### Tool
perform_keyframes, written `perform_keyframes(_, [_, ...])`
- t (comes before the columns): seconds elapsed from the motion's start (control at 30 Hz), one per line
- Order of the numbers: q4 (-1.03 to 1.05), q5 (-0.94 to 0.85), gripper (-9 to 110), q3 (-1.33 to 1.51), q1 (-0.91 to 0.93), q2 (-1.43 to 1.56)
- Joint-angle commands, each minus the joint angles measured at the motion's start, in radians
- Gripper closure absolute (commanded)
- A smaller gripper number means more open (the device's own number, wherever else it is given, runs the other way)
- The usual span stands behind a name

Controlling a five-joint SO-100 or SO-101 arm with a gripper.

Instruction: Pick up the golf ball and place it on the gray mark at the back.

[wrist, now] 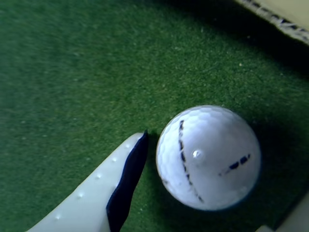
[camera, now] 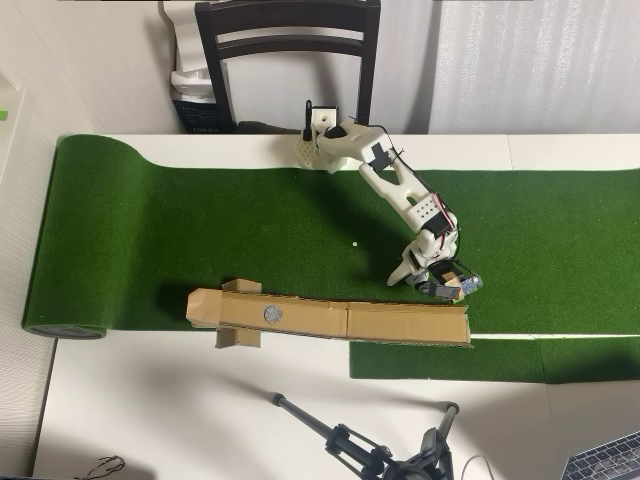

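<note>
In the wrist view the ball (wrist: 208,157) rests on the turf (wrist: 82,72) between the spread jaws of the gripper (wrist: 212,193), just beside the white finger (wrist: 96,198), whether touching is unclear. Beyond it runs the cardboard (wrist: 285,14). Overhead, the gray mark (camera: 272,313) lies on the cardboard, well left of the gripper (camera: 425,278).

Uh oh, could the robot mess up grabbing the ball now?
Maybe. In the wrist view the golf ball sits loose on the turf beside one finger, with a slim gap, so a nudge might roll it away. The gripper looks open, not yet squeezing, so the round ball could pop out. Overhead, the gray mark lies far along the cardboard strip, a long carry.
</note>
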Motion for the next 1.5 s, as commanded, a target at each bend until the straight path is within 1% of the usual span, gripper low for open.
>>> perform_keyframes(0.0, [-0.012, 0.008, 48, -0.100, 0.008, 0.038])
perform_keyframes(0.33, [-0.012, 0.008, 49, -0.123, 0.008, 0.025])
perform_keyframes(0.53, [-0.011, 0.008, 59, -0.124, 0.009, 0.035])
perform_keyframes(0.83, [-0.002, 0.049, 68, -0.124, 0.009, 0.040])
perform_keyframes(1.23, [-0.012, 0.051, 68, -0.127, 0.054, 0.043])
perform_keyframes(1.47, [0.003, 0.051, 69, -0.198, 0.063, 0.035])
